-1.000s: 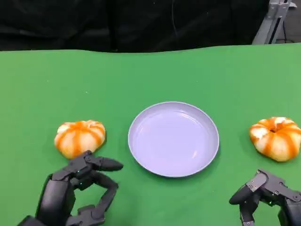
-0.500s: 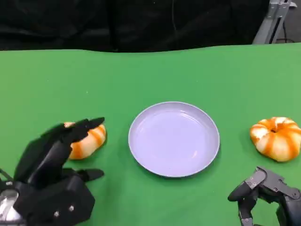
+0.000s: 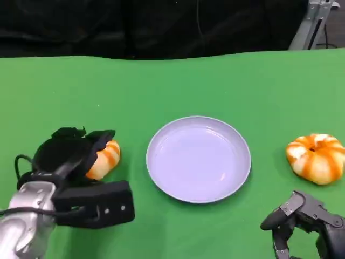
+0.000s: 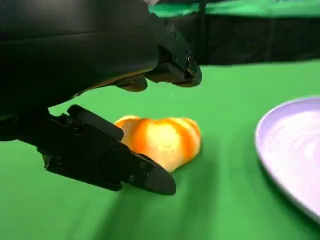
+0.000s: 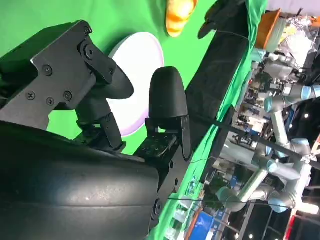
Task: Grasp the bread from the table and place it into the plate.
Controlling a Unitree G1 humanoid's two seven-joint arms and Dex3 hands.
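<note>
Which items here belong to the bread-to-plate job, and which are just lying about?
Job:
- bread by the left hand, whose fingers bracket it without clearly gripping
- plate, holding nothing
- second bread on the plate's other side, untouched

Lying about:
- right hand, idle at the near table edge, holding nothing
- green table

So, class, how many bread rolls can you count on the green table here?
2. One bread roll lies left of the plate, partly covered by the left hand whose fingers bracket it. The other bread roll sits right of the plate, beyond the right hand.
</note>
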